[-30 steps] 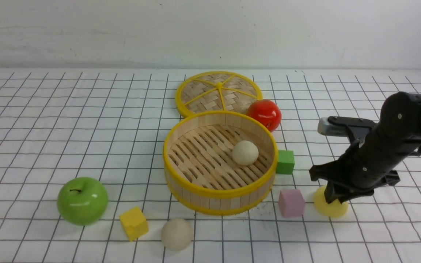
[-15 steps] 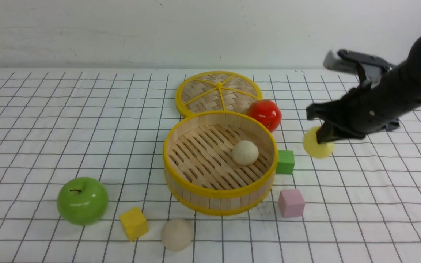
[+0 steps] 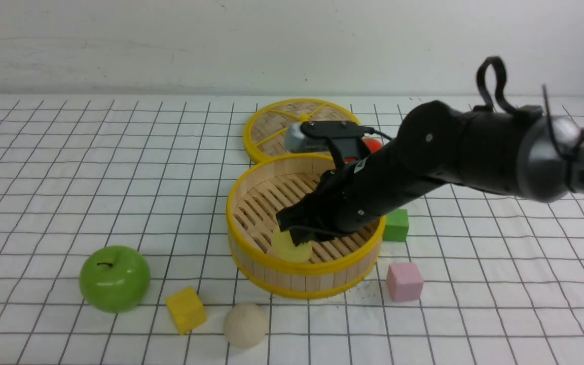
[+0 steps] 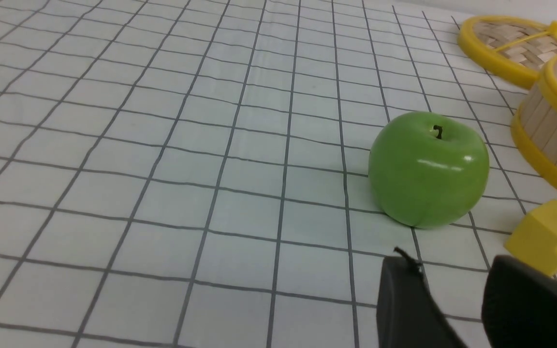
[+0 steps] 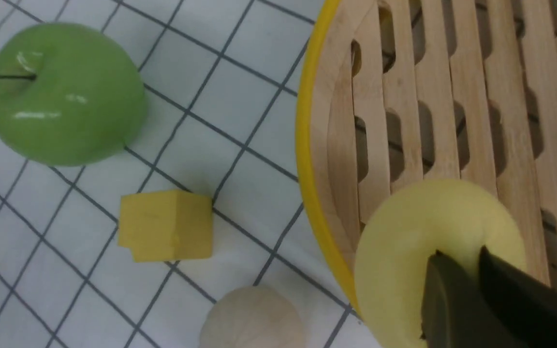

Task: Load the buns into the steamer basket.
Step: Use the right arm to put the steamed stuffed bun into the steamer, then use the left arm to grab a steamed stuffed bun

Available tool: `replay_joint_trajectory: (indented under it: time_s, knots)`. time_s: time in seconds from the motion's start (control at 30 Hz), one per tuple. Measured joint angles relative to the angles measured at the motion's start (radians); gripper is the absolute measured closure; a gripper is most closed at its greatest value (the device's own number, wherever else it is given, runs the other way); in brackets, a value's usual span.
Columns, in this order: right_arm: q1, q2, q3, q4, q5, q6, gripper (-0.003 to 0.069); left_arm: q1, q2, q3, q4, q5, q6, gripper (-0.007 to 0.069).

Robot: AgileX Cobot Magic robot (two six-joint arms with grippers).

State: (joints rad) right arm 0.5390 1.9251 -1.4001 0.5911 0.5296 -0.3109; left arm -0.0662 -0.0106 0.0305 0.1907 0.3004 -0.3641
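The right pincer (image 3: pixel 297 238) holds the yellow bun (image 3: pixel 287 248), with its two dark fingers pressed close together into the soft top so the bun does not fall. The bun hangs inside the steamer basket (image 3: pixel 282 280), close to the near wall and just over the slats. I think it is held low so it can be let go gently and not bounce out. The basket stands open on the surface (image 3: pixel 69 177). Its lid (image 3: pixel 271 126) lies flat right behind it, out of the way, so buns can go in from above. A beige bun (image 3: pixel 245 325) sits on the surface just in front of the basket, beside the yellow cube (image 3: pixel 185 309), and it has yet to go in. The right arm (image 3: pixel 449 152) covers much of the basket floor, so I cannot tell what else lies in there. The left pincer (image 4: pixel 452 275) is part open and holds nothing. It hangs low near the green apple (image 4: pixel 428 169), maybe to be clear of the other arm. The red apple (image 3: pixel 373 144), the green cube (image 3: pixel 397 224) and the pink cube (image 3: pixel 404 282) lie around the basket and are not part of the job. I see no name, label or word anywhere, only dark lines making squares on the white surface.
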Motion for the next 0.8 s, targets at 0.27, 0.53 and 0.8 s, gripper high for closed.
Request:
replay_joint_trajectory:
  time_s: [0.27,0.53,0.8]
  knots:
    - [-0.001,0.0,0.0,-0.029,-0.012,0.0,0.0294,0.0,0.0,0.0,0.0,-0.007,0.0,0.0386]
    - [-0.041,-0.158,-0.079,-0.11,0.183,-0.002,0.0154,0.0,0.0,0.0,-0.008,-0.095,-0.005,0.0386]
    - [-0.127,-0.507,-0.095,-0.192,0.341,-0.004,0.0434,0.0,0.0,0.0,-0.148,-0.582,-0.163,0.0386]
